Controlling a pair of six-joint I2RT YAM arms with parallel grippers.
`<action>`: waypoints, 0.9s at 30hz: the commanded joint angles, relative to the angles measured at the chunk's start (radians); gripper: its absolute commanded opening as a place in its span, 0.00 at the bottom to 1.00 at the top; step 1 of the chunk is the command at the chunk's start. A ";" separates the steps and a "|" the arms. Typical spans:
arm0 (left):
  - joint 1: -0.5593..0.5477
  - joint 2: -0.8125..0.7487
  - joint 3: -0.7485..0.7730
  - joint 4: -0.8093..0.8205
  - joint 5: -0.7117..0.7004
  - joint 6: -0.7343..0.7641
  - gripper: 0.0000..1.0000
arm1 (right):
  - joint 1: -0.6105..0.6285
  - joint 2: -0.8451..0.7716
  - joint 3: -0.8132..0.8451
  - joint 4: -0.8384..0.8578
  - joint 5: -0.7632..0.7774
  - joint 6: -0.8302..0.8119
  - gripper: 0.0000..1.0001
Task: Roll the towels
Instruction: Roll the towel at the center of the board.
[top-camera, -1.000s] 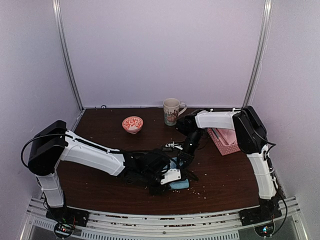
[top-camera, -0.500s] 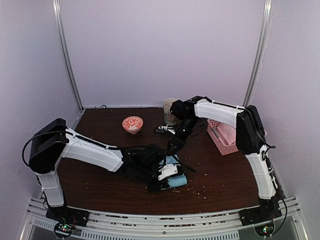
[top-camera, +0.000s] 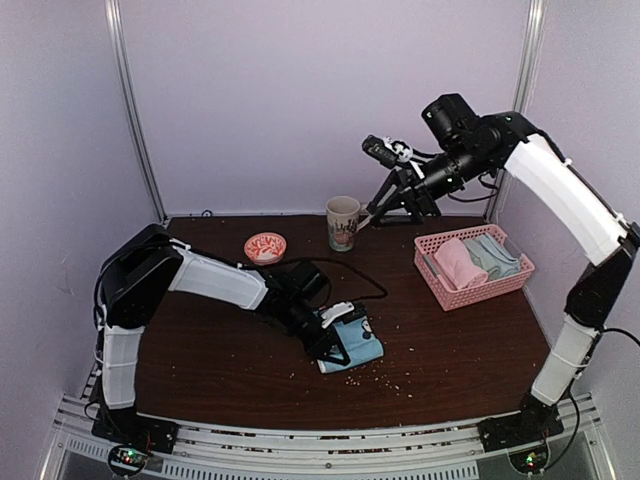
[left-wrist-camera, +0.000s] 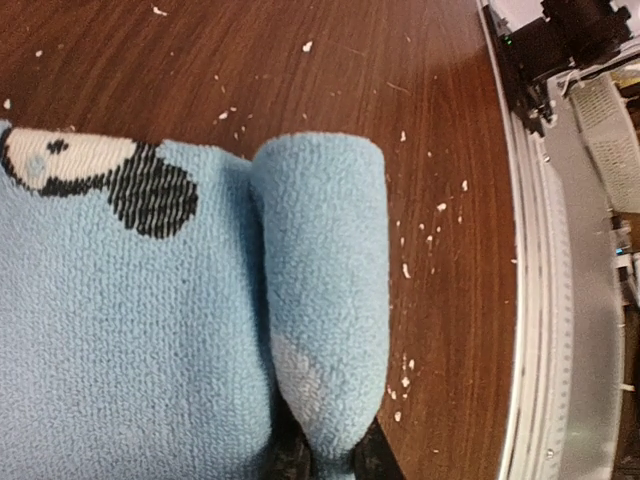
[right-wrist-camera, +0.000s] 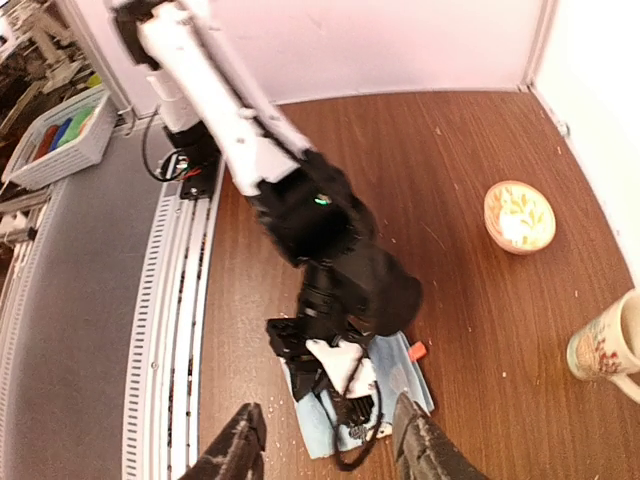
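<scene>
One light blue terry towel (top-camera: 358, 345) with a black-and-white patch lies on the dark brown wooden table (top-camera: 220, 370), front middle. Its near edge is turned into a short roll.

Left gripper (top-camera: 330, 328): clenched on the end of that roll, fingers (left-wrist-camera: 372, 458) pinching it from both sides.

Right gripper (right-wrist-camera: 328, 420): released, jaws apart, nothing between them. A second ago it sat low over the towel beside the left gripper; now it hangs high near the back wall.

Further right, a pink plastic lattice basket (top-camera: 447, 293), earlier half hidden by the right arm, holds a rolled pale pink towel (top-camera: 458, 262) and a sage green towel (top-camera: 490, 255).

Behind stand a patterned ceramic mug (top-camera: 343, 222) and a small red-and-white bowl (top-camera: 265, 247), both unmoved.
</scene>
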 joint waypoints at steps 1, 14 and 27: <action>0.051 0.144 0.037 -0.165 0.187 -0.089 0.03 | 0.035 -0.133 -0.252 0.024 -0.090 -0.174 0.48; 0.065 0.182 0.110 -0.240 0.170 -0.081 0.03 | 0.368 -0.100 -0.786 0.381 0.484 -0.199 0.42; 0.069 0.188 0.107 -0.235 0.158 -0.081 0.03 | 0.433 -0.015 -0.972 0.687 0.698 -0.230 0.45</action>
